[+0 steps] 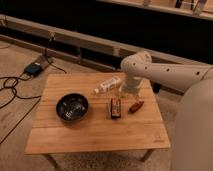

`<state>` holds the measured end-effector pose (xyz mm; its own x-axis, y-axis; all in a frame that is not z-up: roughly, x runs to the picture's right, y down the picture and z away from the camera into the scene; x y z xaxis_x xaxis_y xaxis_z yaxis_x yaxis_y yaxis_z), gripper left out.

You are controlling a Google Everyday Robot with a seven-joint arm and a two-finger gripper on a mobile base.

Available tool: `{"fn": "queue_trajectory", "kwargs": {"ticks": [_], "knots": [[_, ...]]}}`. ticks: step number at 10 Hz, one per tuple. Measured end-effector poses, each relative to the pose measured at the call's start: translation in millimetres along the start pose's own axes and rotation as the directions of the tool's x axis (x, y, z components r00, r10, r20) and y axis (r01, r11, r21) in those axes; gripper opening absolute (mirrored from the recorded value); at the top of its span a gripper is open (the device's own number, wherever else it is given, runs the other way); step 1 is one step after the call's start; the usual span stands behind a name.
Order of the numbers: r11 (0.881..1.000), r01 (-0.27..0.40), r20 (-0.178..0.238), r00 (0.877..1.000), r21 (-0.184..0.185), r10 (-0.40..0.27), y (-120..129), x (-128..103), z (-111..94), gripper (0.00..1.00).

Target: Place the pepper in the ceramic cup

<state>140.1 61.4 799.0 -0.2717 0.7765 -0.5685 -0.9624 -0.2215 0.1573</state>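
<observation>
The pepper [136, 106], small, glossy and red-orange, lies on the wooden table [95, 135] right of centre. My white arm reaches in from the right and bends down over the table's back right part. My gripper [124, 94] hangs at its end, just above and left of the pepper and apart from it. The ceramic cup does not show; the spot behind my wrist is covered by the arm.
A black block with orange markings [115, 108] lies just left of the pepper. A slim white bottle [106, 85] lies on its side behind it. A dark round bowl [72, 107] sits at the left. Cables and a power box [35, 67] lie on the floor at the left.
</observation>
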Motion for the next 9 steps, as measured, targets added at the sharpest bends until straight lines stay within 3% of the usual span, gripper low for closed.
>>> {"fn": "queue_trajectory", "kwargs": {"ticks": [5,9], "knots": [[0.999,-0.033,-0.012,0.999,-0.027,0.033,-23,-8,32,0.65],[0.998,-0.060,-0.037,0.998,-0.025,0.059,-35,-12,55,0.65]]}}
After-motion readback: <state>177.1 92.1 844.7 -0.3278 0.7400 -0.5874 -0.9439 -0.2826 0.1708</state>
